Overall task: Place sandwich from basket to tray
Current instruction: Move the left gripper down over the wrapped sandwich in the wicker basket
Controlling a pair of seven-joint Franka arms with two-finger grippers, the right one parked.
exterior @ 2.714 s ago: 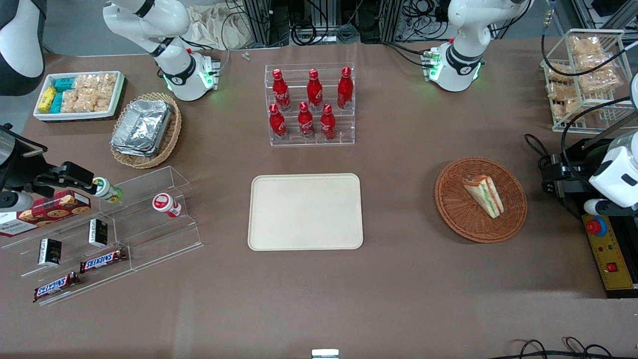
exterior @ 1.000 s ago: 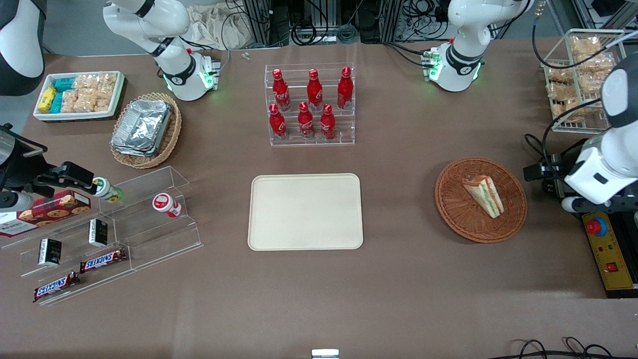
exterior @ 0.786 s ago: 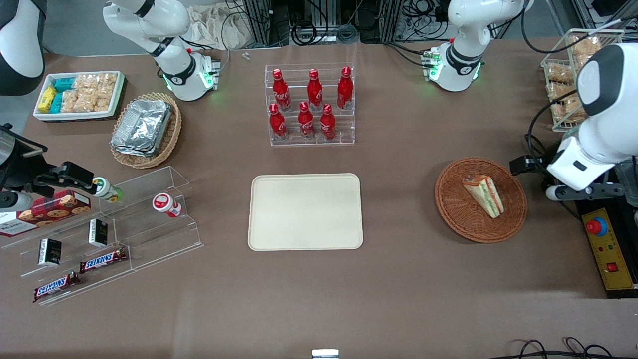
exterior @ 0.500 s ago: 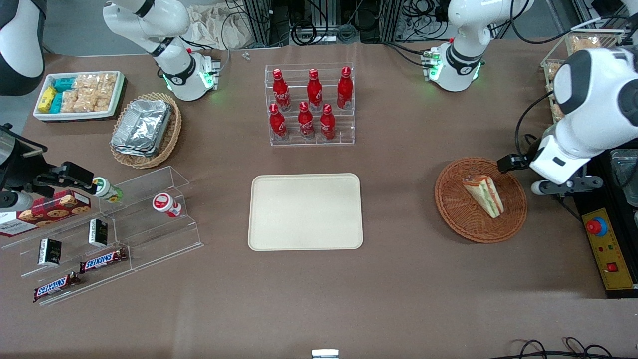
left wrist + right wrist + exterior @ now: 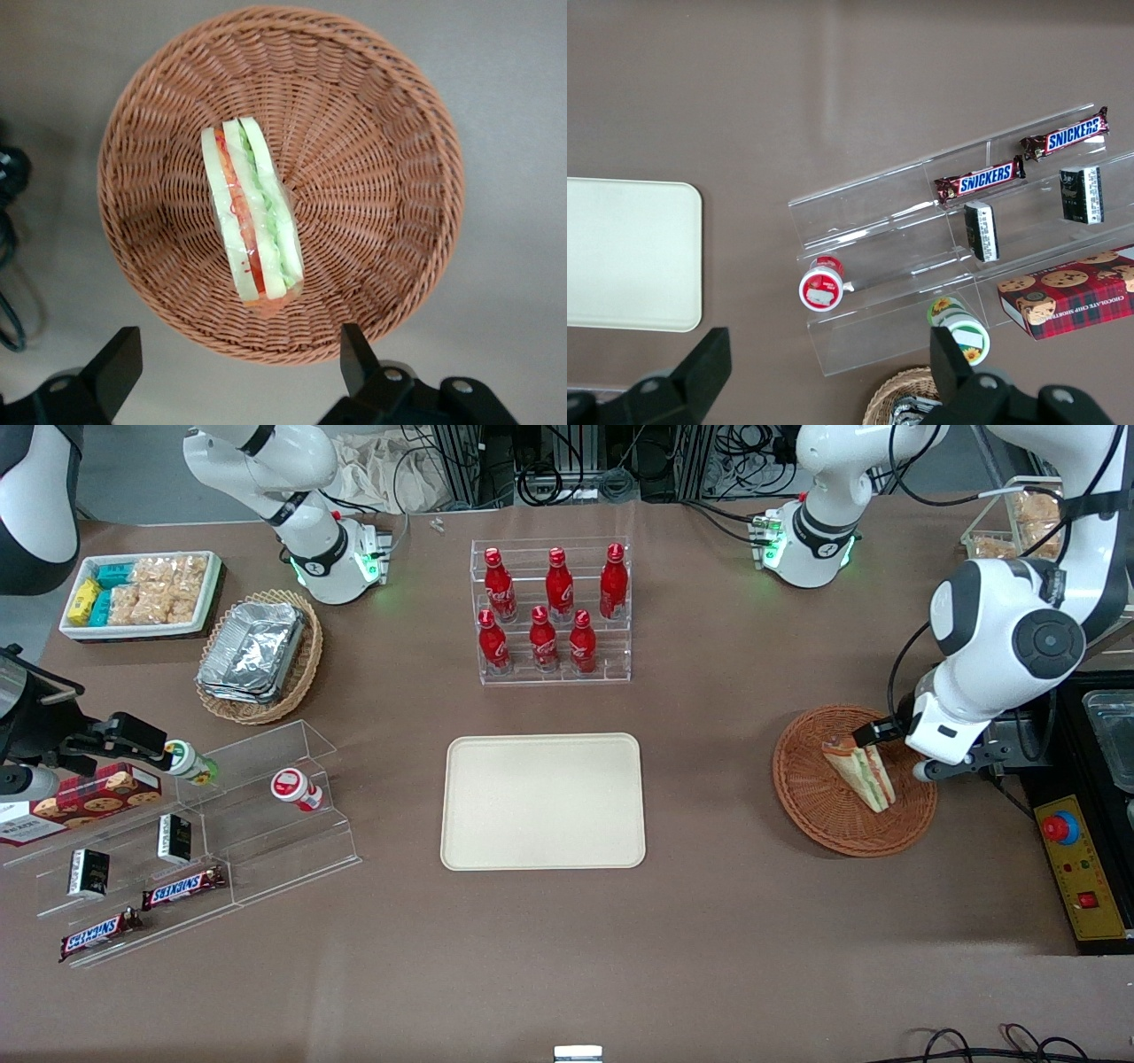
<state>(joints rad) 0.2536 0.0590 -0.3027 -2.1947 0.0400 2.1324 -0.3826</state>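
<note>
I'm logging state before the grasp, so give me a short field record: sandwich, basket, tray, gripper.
sandwich: lying in the basket, not gripped
basket: on the table toward the working arm's end
tray: nothing on it, at table centre, nearer the front camera than the cola bottles
gripper: open, above the basket, fingers apart and clear of the sandwich
task stage: pick not yet done
</note>
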